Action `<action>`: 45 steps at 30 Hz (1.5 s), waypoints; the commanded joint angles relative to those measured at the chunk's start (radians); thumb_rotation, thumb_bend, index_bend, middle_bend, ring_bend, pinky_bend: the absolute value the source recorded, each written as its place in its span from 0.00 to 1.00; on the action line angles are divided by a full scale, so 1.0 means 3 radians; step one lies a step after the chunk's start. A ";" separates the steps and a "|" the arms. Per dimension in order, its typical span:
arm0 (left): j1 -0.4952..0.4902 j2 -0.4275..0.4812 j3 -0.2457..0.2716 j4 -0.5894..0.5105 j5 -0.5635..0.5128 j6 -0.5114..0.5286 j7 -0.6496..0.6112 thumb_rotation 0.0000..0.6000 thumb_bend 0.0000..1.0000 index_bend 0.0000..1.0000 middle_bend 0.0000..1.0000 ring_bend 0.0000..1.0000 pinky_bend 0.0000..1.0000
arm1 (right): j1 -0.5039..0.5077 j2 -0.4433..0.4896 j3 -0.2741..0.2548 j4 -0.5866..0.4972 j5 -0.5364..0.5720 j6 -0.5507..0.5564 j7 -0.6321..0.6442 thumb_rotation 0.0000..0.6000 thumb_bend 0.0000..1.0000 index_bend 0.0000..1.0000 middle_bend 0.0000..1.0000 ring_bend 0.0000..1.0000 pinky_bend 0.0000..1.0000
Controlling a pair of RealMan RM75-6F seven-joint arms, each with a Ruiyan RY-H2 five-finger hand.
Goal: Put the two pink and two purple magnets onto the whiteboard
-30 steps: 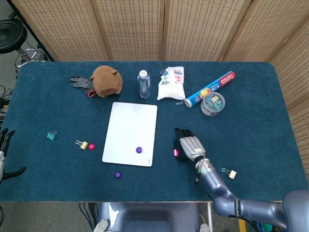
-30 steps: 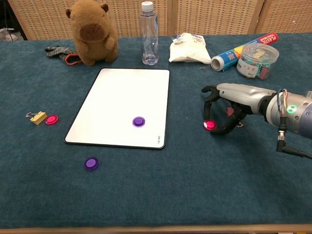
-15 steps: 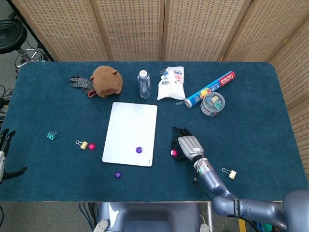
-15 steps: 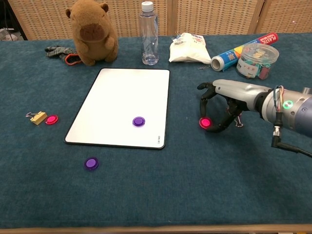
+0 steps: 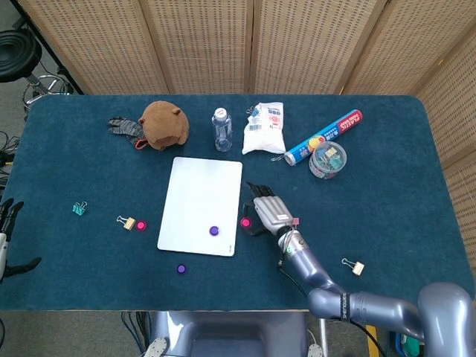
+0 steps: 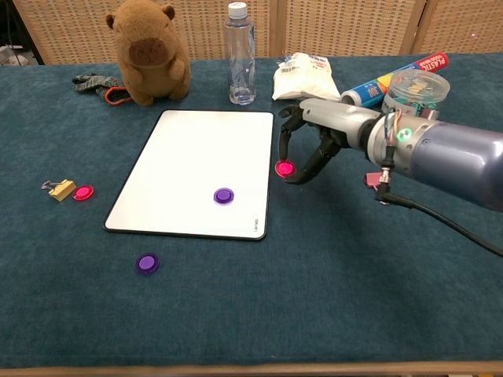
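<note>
My right hand (image 6: 318,140) pinches a pink magnet (image 6: 284,168) between its fingertips, just off the right edge of the whiteboard (image 6: 196,149). The head view shows the same right hand (image 5: 268,213) and pink magnet (image 5: 245,222) beside the whiteboard (image 5: 199,190). One purple magnet (image 6: 224,195) lies on the board's lower part. A second purple magnet (image 6: 147,263) sits on the cloth below the board. Another pink magnet (image 6: 82,192) lies far left, next to a yellow binder clip (image 6: 59,189). My left hand (image 5: 7,230) shows at the left edge of the head view, holding nothing, fingers apart.
A brown plush capybara (image 6: 148,51), a water bottle (image 6: 241,55), a white bag (image 6: 305,76), a blue tube (image 6: 389,82) and a jar of clips (image 6: 415,96) line the far side. A small pink clip (image 6: 372,180) lies under my right forearm. Another binder clip (image 5: 353,265) sits near the front right.
My right hand has carried the pink magnet leftward, from the open cloth to the whiteboard's right edge. The small pink clip is now uncovered behind it.
</note>
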 commanded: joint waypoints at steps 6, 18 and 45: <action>-0.0020 0.0012 -0.0006 0.0013 -0.0042 -0.0059 -0.0028 1.00 0.08 0.00 0.00 0.00 0.00 | 0.0431 -0.0489 0.0213 0.0676 0.0266 -0.0170 -0.0163 1.00 0.30 0.55 0.00 0.00 0.00; -0.0042 0.0015 -0.0005 0.0024 -0.0062 -0.0107 -0.0040 1.00 0.08 0.00 0.00 0.00 0.00 | 0.0690 -0.0707 0.0320 0.0907 0.0617 -0.0200 -0.0407 1.00 0.30 0.54 0.00 0.00 0.00; -0.0043 0.0034 0.0050 0.0009 0.0072 -0.0114 -0.0119 1.00 0.08 0.00 0.00 0.00 0.00 | -0.0184 0.0741 -0.0237 -0.0652 -0.0425 0.0632 -0.0195 1.00 0.13 0.11 0.00 0.00 0.00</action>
